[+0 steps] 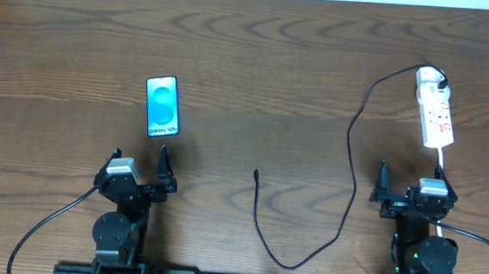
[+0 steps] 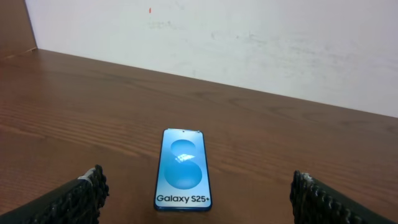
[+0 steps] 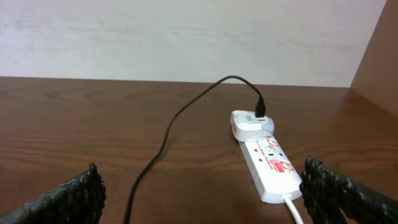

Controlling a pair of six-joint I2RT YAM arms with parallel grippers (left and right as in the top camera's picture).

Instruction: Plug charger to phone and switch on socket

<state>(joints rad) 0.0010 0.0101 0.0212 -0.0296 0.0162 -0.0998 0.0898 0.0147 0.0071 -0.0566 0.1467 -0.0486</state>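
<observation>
At the near edge of the bench (image 1: 258, 60) the left hand (image 1: 138, 171) is seen with its fingers spread wide and nothing between them. The right hand (image 1: 410, 187) is parked the same way, fully spread and empty.

Just beyond them, the charger (image 1: 352, 132) is laid out in a long loop. Its small plug tip (image 1: 257, 172) lies free near the middle of the bench, well apart from the phone. From there the cable dips toward the near edge, then climbs along the right side.

The phone (image 1: 162, 106) lies flat, screen up, on the left half, just ahead of the left hand.

Farther off, toward the far right corner, the socket (image 1: 436, 112) is found, with its white cord (image 1: 443, 159) trailing back toward the right hand. The charger's plug head (image 3: 260, 107) is already seated at its far end.

The opening step is judged to be in hand, with nothing grasped yet. Next, the small tip is to be picked up, carried left and lined up squarely with the phone's near end. A fine pinch is called for on so thin a cable. After that, the red switch is to be pressed.

No container is seen anywhere.
</observation>
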